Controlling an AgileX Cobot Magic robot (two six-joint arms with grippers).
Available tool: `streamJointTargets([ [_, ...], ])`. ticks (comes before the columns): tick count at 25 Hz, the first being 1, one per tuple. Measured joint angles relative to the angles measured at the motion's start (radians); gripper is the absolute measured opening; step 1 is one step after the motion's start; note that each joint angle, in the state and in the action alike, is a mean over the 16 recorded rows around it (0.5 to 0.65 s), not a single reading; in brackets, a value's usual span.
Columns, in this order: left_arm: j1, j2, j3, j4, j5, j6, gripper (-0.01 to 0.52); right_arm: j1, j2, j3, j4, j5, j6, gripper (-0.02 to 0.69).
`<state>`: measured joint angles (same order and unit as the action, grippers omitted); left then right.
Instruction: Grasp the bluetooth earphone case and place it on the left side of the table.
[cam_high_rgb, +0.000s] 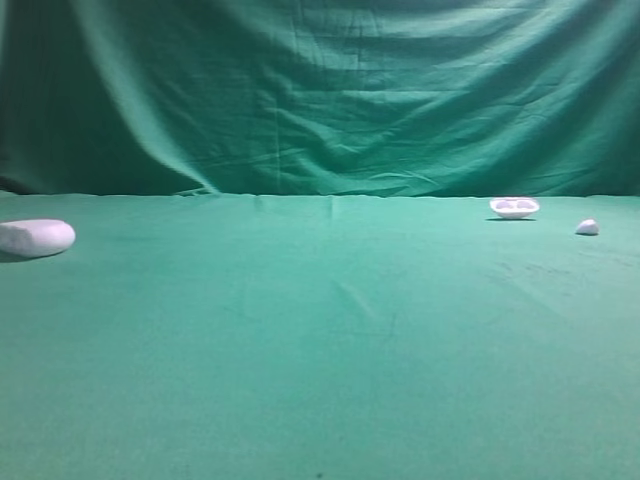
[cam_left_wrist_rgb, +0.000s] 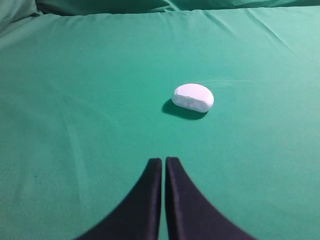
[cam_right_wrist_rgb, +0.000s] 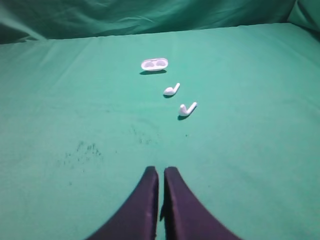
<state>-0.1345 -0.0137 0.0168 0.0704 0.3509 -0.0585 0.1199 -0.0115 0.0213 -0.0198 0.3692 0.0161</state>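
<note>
The left gripper is held closed, fingers pressed together; the right gripper is likewise closed.

case far left on table | dish, lump far right

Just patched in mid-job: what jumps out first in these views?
The bluetooth earphone case, the biggest white thing, lies at the far left edge of the green table. On the right are a shallow white dish-like piece and two loose earbuds nearer the camera. The left claw and right claw are shut, holding nothing.
</note>
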Motion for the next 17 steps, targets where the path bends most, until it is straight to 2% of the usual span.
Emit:
streamJointTargets([
  [17, 0.0, 0.0, 0.0, 0.0, 0.0, 0.0, 0.0, 0.0, 0.0, 0.0, 0.0, 0.002, 0.019, 0.0],
])
